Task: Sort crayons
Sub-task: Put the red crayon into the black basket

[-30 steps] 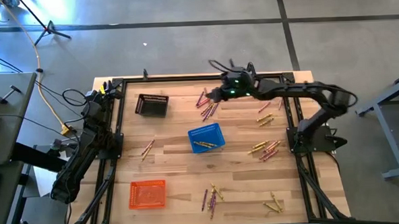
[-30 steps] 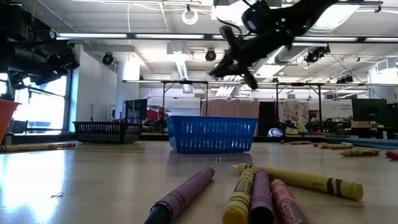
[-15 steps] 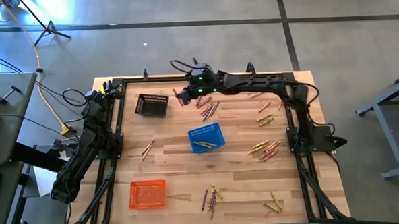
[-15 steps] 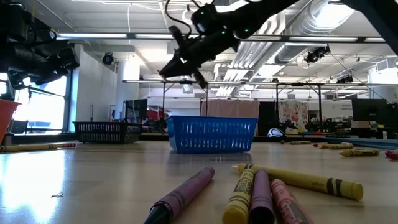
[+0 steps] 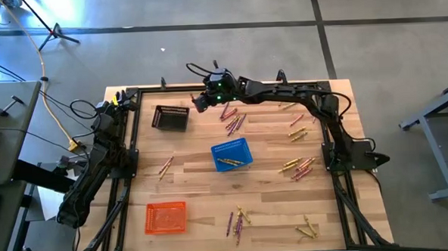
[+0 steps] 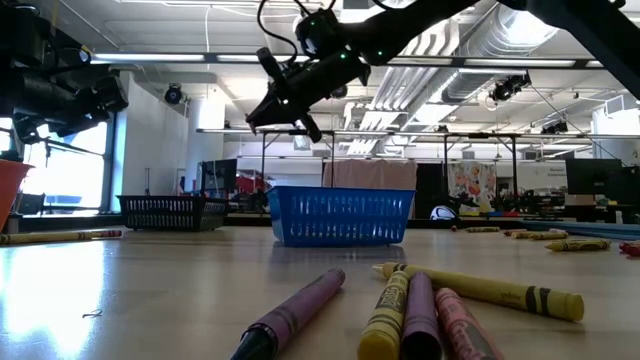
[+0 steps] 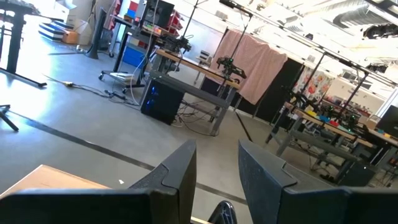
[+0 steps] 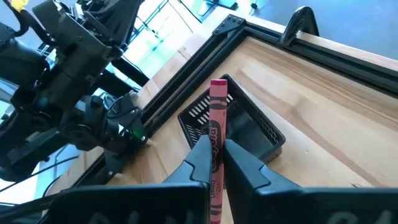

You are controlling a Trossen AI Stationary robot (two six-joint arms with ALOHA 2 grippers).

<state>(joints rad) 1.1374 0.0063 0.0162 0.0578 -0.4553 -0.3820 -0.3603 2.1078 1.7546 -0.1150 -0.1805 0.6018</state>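
Note:
My right gripper (image 8: 216, 163) is shut on a red-pink crayon (image 8: 218, 109) and hangs high over the table's far left (image 5: 199, 103), just right of the black mesh basket (image 5: 171, 118). In the right wrist view the basket (image 8: 245, 127) lies under the crayon's free end. Other crayons lie flat in loose groups on the table (image 5: 233, 120) (image 5: 298, 168) (image 5: 236, 219); some lie in the blue basket (image 5: 231, 154). My left gripper (image 7: 217, 163) is open and empty at the table's left edge. My right gripper pinches the crayon's paper-wrapped shaft (image 8: 216, 144) between its two fingers. The crayon lies along the fingers and sticks out well past their tips. The fingers slant down toward the table's left. The crayon is lifted clear of the table.
An orange mesh basket (image 5: 166, 217) stands at the near left. Two crayons lie together left of the blue basket, and more lie at the near right (image 5: 308, 229) and right (image 5: 298, 130). A dark frame (image 5: 130, 145) runs along the table's sides.
My right gripper has gone toward the table's left edge along the far side, from above the crayon pile to just beside the black basket, with the crayon kept between its shut fingers. Most of the travel came early; it has since slowed.

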